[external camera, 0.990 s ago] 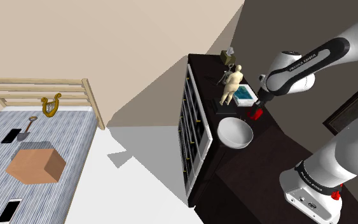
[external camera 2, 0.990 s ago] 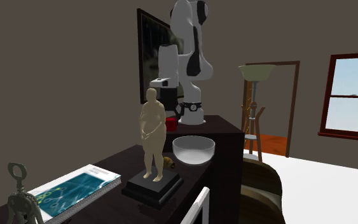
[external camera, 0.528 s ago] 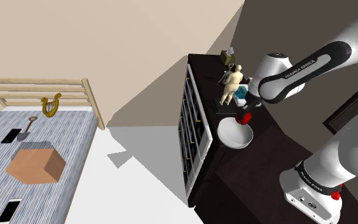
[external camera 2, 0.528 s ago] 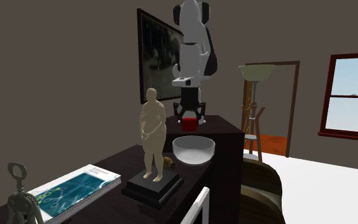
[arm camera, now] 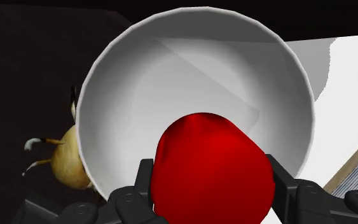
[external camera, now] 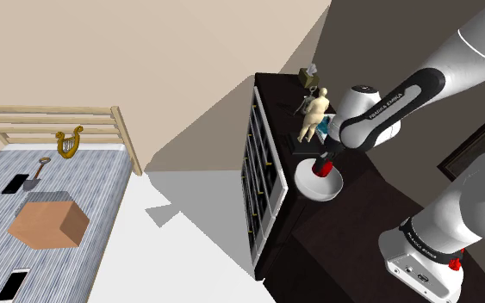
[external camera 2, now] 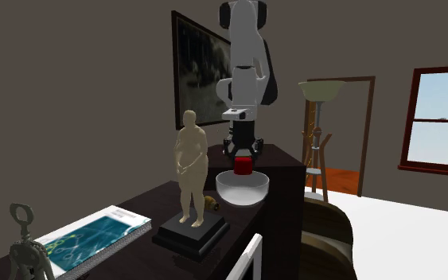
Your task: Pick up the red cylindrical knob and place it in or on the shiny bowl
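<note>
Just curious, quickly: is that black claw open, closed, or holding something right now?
Gripper: closed on the red knob, over the white bowl.

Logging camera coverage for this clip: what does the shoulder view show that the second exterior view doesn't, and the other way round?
Shoulder view: a bed carrying a brown box, a gold harp, a small shovel and phones.
Second exterior view: a window, a floor lamp, a doorway and a dark picture on the wall.
Both: the pincer shut on the red knob over the white bowl, near the tan figurine on the dark cabinet.
</note>
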Available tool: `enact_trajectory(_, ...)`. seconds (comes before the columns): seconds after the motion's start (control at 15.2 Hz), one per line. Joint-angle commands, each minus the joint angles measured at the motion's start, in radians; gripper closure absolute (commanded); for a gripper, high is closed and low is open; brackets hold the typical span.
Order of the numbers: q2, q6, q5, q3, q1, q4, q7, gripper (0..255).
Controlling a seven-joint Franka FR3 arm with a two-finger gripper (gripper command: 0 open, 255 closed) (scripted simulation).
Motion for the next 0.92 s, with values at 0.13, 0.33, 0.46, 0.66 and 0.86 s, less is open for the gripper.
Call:
enact_trajectory(0.13, 0.086, 0.076, 0.077, 0.017, 0.003, 0.009, -0.055, 255)
enact_trajectory(0.33, 0.131, 0.112, 0.124, 0.040, -0.009, 0.016, -0.089, 255)
enact_trajectory(0.46, 0.131, 0.112, 0.123, 0.041, -0.010, 0.016, -0.088, 255)
enact_trajectory(0.66, 0.131, 0.112, 0.123, 0.041, -0.010, 0.016, -0.088, 255)
enact_trajectory(0.86, 0.131, 0.112, 0.123, 0.041, -0.010, 0.016, -0.088, 0)
